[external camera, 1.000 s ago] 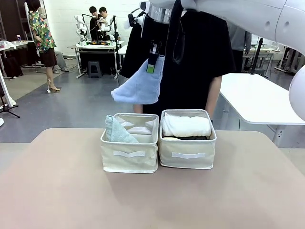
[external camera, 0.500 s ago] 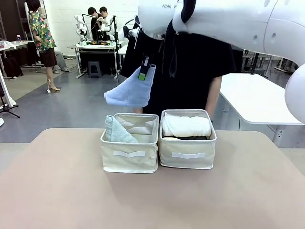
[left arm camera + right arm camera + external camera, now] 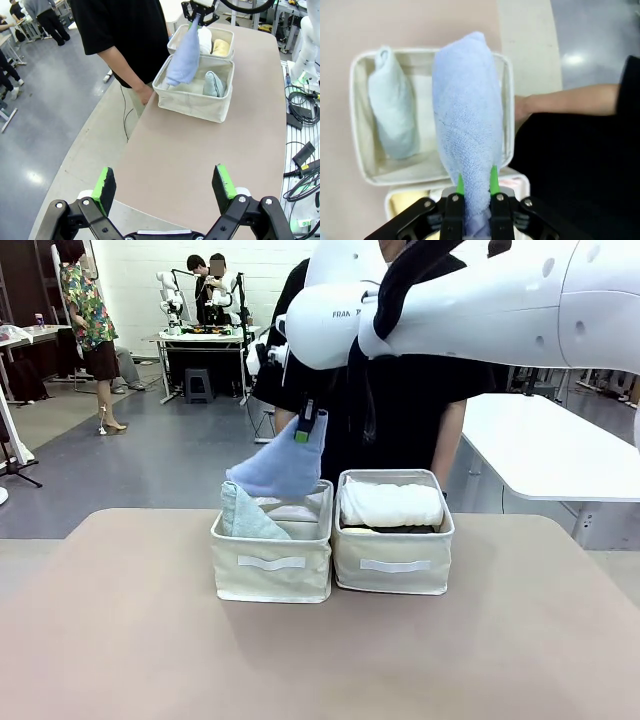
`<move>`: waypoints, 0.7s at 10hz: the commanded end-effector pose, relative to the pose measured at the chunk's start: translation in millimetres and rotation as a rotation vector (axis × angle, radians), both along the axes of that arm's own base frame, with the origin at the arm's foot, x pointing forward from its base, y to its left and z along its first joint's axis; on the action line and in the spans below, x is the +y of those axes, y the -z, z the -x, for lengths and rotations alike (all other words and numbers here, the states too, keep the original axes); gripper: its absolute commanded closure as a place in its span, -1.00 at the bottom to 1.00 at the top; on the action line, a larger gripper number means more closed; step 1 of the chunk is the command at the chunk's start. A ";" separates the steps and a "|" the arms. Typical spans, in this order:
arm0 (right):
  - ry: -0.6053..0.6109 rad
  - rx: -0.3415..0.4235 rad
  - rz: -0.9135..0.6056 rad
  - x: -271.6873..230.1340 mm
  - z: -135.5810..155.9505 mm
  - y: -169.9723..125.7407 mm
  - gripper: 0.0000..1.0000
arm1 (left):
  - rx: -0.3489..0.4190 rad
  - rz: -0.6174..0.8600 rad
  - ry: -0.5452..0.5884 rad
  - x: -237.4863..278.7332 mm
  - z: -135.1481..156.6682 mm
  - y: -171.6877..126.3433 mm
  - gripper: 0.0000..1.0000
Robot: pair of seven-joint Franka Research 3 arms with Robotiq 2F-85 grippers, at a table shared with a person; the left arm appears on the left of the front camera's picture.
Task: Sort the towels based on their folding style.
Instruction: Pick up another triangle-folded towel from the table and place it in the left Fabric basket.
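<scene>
Lowering light blue cone towel (image 3: 278, 468), pinched in right gripper (image 3: 308, 427), over left bin (image 3: 272, 562) | grey-green cone (image 3: 245, 516) inside; rolls in right bin (image 3: 392, 561) | left gripper (image 3: 168, 188) spread, empty | release left

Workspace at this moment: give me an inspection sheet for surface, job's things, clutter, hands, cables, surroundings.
Surface: beige table, bare around two fabric bins.
Job's things: light blue towel hangs over the left bin, which holds a pale grey-green towel; the right bin holds a white towel on top.
Clutter: nothing seen.
Hands: right hand shut on the light blue towel; left hand open, empty.
Cables: cables beside the table.
Surroundings: person standing behind the bins.
</scene>
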State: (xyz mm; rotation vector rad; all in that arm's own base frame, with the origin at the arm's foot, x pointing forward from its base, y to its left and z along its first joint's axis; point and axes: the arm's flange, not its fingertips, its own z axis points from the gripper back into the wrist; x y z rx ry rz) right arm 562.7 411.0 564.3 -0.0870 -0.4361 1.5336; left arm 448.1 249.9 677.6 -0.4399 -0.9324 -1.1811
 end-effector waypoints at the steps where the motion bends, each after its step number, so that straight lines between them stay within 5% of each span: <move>1: 0.009 -0.008 0.051 -9.6 20.9 9.3 0.63 | 0.000 -0.003 0.000 -0.6 1.9 -0.1 -1.00; 7: -0.027 0.043 0.063 2.5 24.3 27.7 0.63 | 0.000 -0.003 0.000 -0.6 1.9 -0.1 -1.00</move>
